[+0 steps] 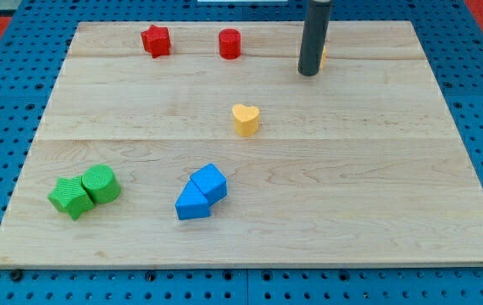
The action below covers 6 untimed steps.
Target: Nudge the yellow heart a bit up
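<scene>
The yellow heart [245,119] lies near the middle of the wooden board [377,186], a little above centre. My tip [309,74] rests near the view's top, up and to the right of the heart, well apart from it. A sliver of another yellow block [323,56] shows just behind the rod on its right side, mostly hidden.
A red star [156,41] and a red cylinder [230,44] sit at the view's top left. A green star [70,196] and a green cylinder [101,184] touch at the lower left. Two blue blocks [201,193] lie together below the heart.
</scene>
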Motion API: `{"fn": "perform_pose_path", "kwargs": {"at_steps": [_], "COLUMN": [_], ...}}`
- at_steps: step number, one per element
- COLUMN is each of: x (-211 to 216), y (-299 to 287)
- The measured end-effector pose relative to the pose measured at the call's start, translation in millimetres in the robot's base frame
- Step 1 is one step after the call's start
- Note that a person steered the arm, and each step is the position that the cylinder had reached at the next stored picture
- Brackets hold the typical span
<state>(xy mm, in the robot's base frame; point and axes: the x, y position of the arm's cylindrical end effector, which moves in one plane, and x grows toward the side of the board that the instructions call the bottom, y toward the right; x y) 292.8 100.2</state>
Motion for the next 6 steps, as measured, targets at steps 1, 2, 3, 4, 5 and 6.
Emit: {"fn": "perform_pose_path", "kwargs": {"at_steps": [1,2,3,4,5,6], "x": [-29.3,82.7,178.6,165.2,100.7,70.4], "y": [23.4,43.3,-16.4,-64.0,-78.1,-78.3]}}
